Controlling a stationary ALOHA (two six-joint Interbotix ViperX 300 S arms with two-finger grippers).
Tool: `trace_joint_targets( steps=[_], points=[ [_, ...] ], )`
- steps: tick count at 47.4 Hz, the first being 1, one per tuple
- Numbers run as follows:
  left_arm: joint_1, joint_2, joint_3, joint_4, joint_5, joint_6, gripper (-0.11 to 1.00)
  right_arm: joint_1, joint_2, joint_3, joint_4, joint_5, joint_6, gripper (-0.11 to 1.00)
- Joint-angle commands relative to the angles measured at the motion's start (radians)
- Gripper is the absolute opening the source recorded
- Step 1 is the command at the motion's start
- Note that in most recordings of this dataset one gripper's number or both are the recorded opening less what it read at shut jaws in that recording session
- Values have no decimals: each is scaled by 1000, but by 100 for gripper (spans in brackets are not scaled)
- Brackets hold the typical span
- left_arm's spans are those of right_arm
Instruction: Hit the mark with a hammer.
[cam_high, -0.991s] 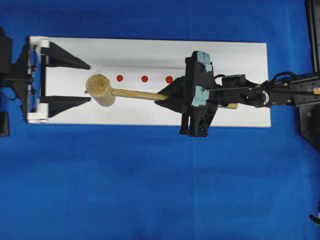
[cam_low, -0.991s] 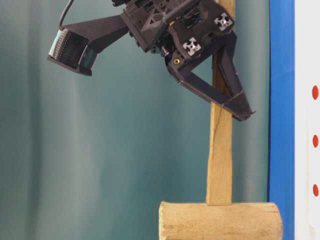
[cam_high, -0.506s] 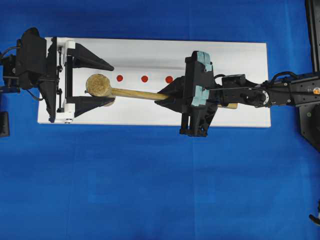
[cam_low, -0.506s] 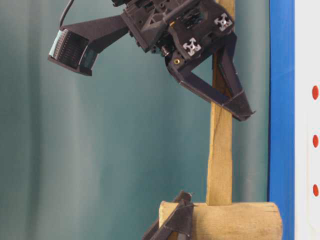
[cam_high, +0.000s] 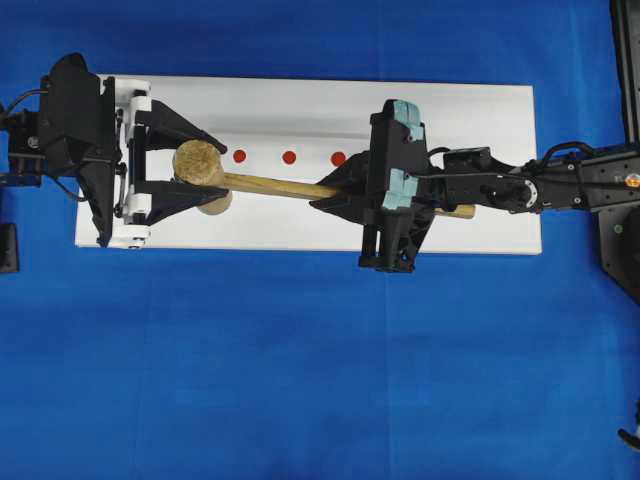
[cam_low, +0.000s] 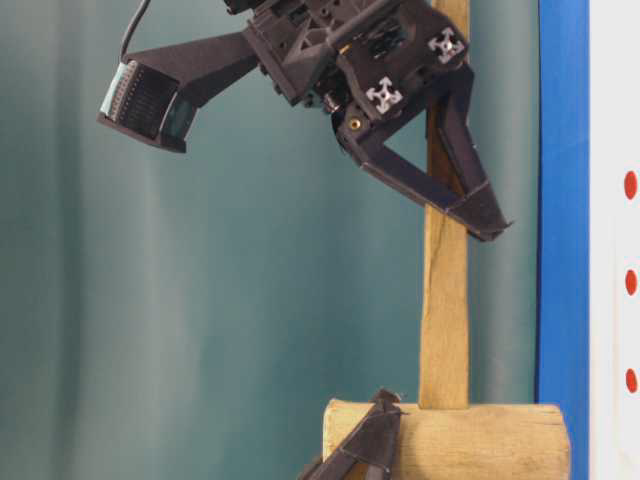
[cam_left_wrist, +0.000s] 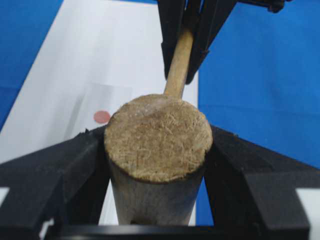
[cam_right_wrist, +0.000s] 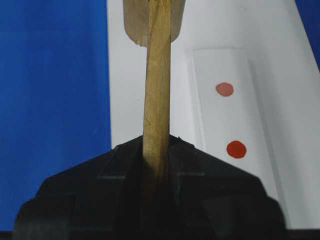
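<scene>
Clamping my left gripper (cam_left_wrist: 157, 165) squarely on the hammer (cam_high: 200, 176) head above the white board (cam_high: 480, 120), I should centre it while my right gripper (cam_right_wrist: 156, 150) pinches the handle.

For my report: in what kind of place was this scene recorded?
Probably a robotics test bench: a blue cloth covers the table, a white board with red dots lies on it, and two robot arms hold a wooden hammer.
</scene>
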Motion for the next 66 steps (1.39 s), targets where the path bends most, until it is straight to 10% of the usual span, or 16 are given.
trace_joint_targets(
  steps=[1, 27, 43, 48, 57, 66],
  points=[
    [5, -12, -17, -2, -9, -6, 48, 6, -20, -26, -5, -2, -3, 2],
    [5, -14, -17, -2, -9, -9, 48, 5, -29, -17, -12, 12, -3, 4],
    [5, -25, -15, -2, -9, -12, 48, 26, -80, 25, -12, -40, -2, 90],
    [8, -25, -18, -5, -6, -35, 48, 32, -89, 29, -12, -63, -3, 91],
    [14, -28, -26, -6, -3, -222, 48, 41, -91, 23, -54, -67, -25, 91],
    [14, -38, -23, -5, 9, -578, 48, 41, -91, 21, -84, -75, -66, 91]
  ],
)
